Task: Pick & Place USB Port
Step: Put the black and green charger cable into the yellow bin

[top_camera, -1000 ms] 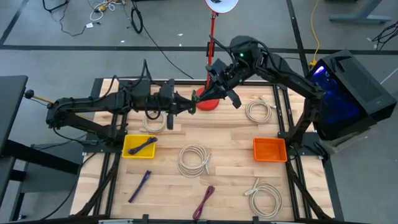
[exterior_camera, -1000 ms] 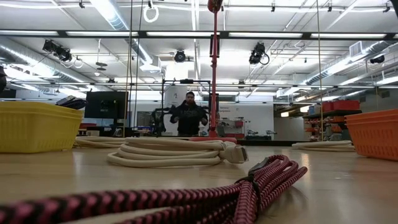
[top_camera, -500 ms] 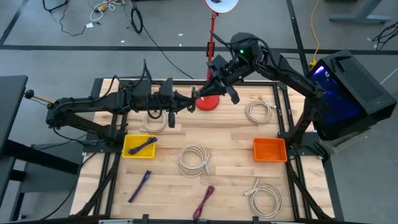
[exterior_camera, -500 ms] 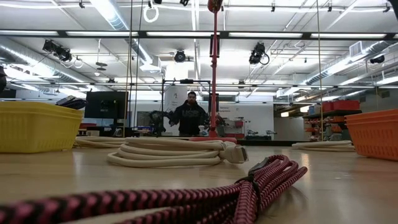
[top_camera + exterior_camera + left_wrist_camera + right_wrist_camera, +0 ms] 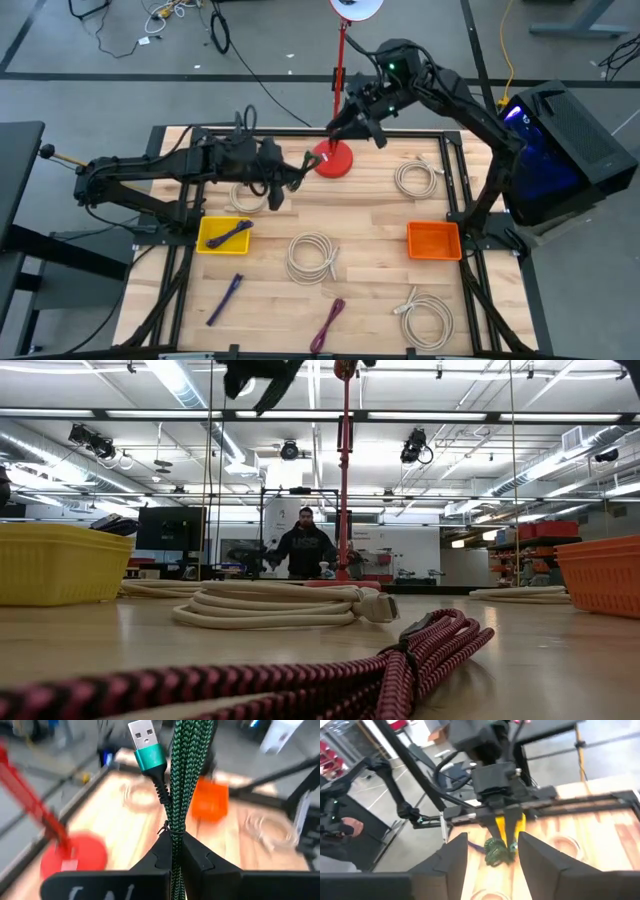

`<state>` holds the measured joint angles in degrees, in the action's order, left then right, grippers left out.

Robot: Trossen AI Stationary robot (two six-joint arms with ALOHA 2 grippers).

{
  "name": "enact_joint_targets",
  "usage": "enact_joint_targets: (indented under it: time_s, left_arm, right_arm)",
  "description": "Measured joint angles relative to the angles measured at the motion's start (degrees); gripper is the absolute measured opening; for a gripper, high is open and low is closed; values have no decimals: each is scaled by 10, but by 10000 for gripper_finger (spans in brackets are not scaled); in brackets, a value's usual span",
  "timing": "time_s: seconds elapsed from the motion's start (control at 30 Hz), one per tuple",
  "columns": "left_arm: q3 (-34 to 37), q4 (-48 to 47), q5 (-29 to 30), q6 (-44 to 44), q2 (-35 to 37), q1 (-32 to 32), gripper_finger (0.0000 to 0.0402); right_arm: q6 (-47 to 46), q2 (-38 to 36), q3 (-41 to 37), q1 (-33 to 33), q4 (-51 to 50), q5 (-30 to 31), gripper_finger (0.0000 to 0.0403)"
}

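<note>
Left gripper [image 5: 176,851]: jaws clamped on a bundled green braided USB cable [image 5: 181,780], teal plug uppermost, held above the desk [image 5: 380,215] near the red stand base [image 5: 334,160]. Right gripper [image 5: 490,851]: jaws spread, holding nothing, facing the cable from above the desk's far side.

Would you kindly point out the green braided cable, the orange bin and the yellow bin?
green braided cable [image 5: 186,780], left wrist view, on the braided bundle above the shut tool.
orange bin [image 5: 434,241], high view, on its floor.
yellow bin [image 5: 207,233], high view, on its bare floor.
</note>
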<state>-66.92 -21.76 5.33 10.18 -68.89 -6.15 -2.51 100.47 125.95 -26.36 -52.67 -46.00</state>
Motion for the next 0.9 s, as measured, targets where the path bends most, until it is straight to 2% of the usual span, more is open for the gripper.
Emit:
enact_joint_targets:
  time_s: [0.1, 0.3, 0.47, 0.6, 0.8, 0.9]
  left_arm:
    - [0, -89, 0, 49, 3, 0, 17]
    - [1, -279, 2, 153, 8, 21, 17]
    - [0, -393, 4, 216, 16, 72, 17]
    - [0, -504, 29, 291, 24, 117, 17]
    - [0, -534, 71, 357, 26, 183, 17]
    - [13, -544, 69, 370, 26, 205, 17]
  right_arm:
    - [16, 0, 0, -13, -27, 10, 180]
    - [83, 0, 0, -32, -109, 71, 170]
    - [110, 0, 0, -48, -130, 96, 165]
    - [116, 0, 0, -67, -134, 96, 164]
    - [129, 0, 0, -82, -134, 96, 164]
    - [133, 0, 0, -87, -134, 96, 164]
